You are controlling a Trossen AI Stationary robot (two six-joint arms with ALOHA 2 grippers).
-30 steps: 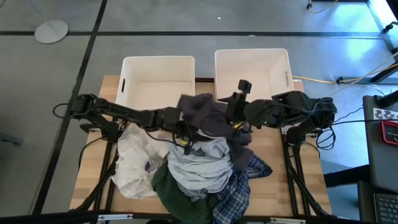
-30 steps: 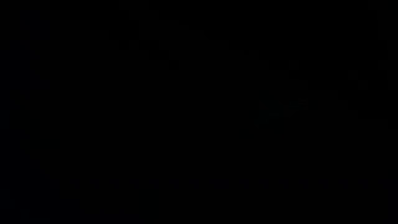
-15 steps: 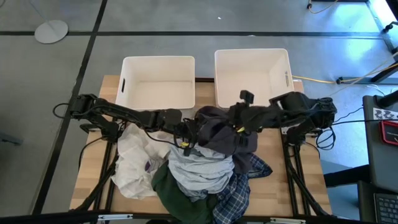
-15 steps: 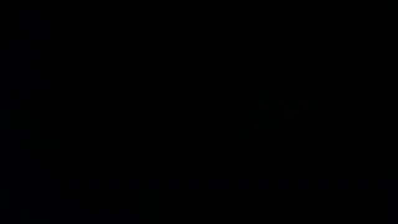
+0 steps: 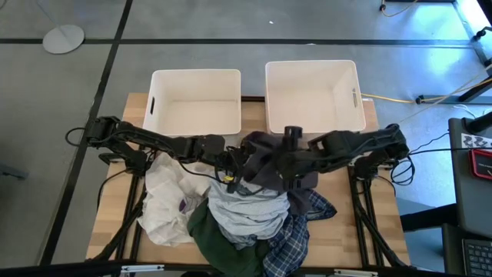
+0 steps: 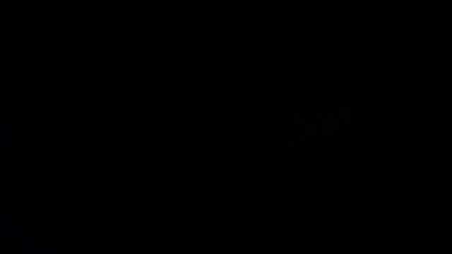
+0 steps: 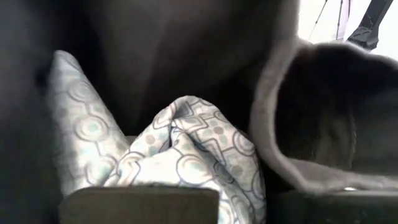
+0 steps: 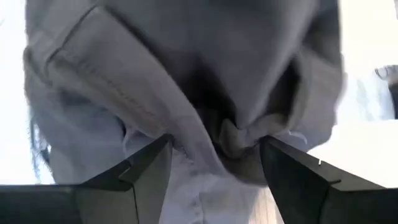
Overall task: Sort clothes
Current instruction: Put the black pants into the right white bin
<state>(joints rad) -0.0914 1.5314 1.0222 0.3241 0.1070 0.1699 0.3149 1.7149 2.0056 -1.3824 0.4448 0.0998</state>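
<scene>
A pile of clothes lies on the near half of the table: a white garment (image 5: 165, 204), a pale grey-blue one (image 5: 246, 208), a dark green one (image 5: 206, 235), a plaid shirt (image 5: 298, 231). A dark grey garment (image 5: 263, 150) hangs over the pile's far side. My left gripper (image 5: 234, 168) reaches in from the table's left and is shut on the patterned lining of the dark grey garment. My right gripper (image 5: 281, 165) slants down into the dark grey garment from the right, its fingers apart. The low view is black. My left gripper pinches a bunched fold of the dark grey garment's patterned lining (image 7: 227, 180) between its two fingers, coming in nearly level from the table's left. The fold puffs out slack in front of the fingers, and the dark grey garment (image 7: 323, 106) drapes around it. My right gripper has a gathered fold of the dark grey garment (image 8: 227, 140) between its spread fingers (image 8: 152, 165), coming from above on a slant. The cloth lies against both fingertips without being pinched together. The rest of the garment hangs over the pile.
Two white bins stand side by side along the table's far edge, one on the left (image 5: 196, 74) and one on the right (image 5: 311, 65). Bare wood shows at the table's near right (image 5: 361, 227).
My right gripper has come down, tipping more steeply downward. The dark grey garment, held up in a raised bunch a second ago, has sunk and now hangs from my left gripper over the pile's far side.
</scene>
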